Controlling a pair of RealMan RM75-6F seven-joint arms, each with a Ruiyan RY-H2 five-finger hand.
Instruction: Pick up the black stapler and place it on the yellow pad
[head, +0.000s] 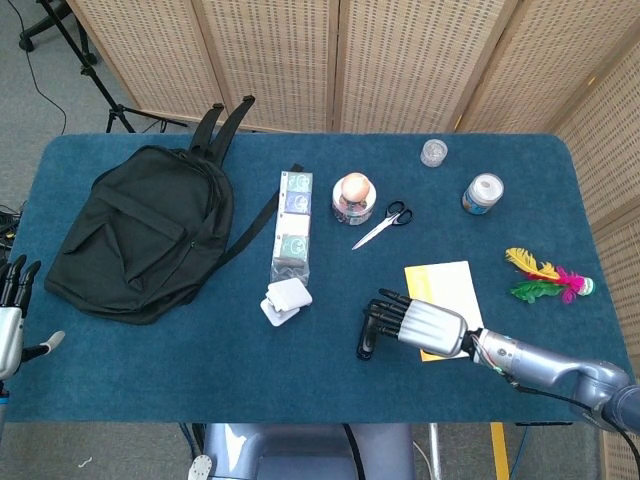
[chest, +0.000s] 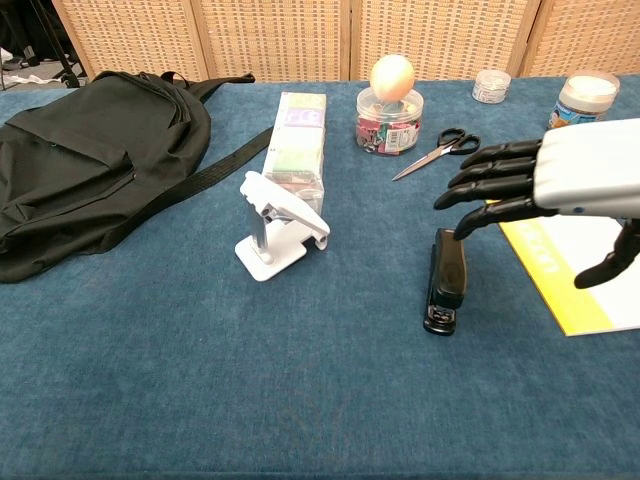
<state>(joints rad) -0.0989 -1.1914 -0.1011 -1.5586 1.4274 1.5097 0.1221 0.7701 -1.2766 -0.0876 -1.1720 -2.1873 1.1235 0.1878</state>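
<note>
The black stapler (head: 365, 347) (chest: 445, 285) lies flat on the blue table, just left of the yellow pad (head: 446, 282) (chest: 562, 282). My right hand (head: 421, 322) (chest: 575, 178) hovers over the pad's left edge. Its spread fingers (chest: 490, 186) reach over the stapler's far end and hide that end in the head view. It holds nothing, and I cannot tell whether a fingertip touches the stapler. My left hand (head: 9, 318) stays at the table's left edge, fingers apart and empty.
A black backpack (head: 140, 235) fills the left side. A white phone stand (chest: 275, 232) and a clear box (chest: 295, 150) sit left of the stapler. A tub with a ball on top (chest: 390, 125), scissors (chest: 440, 150), two jars (head: 483, 193) and a feather shuttlecock (head: 545, 278) lie beyond and to the right.
</note>
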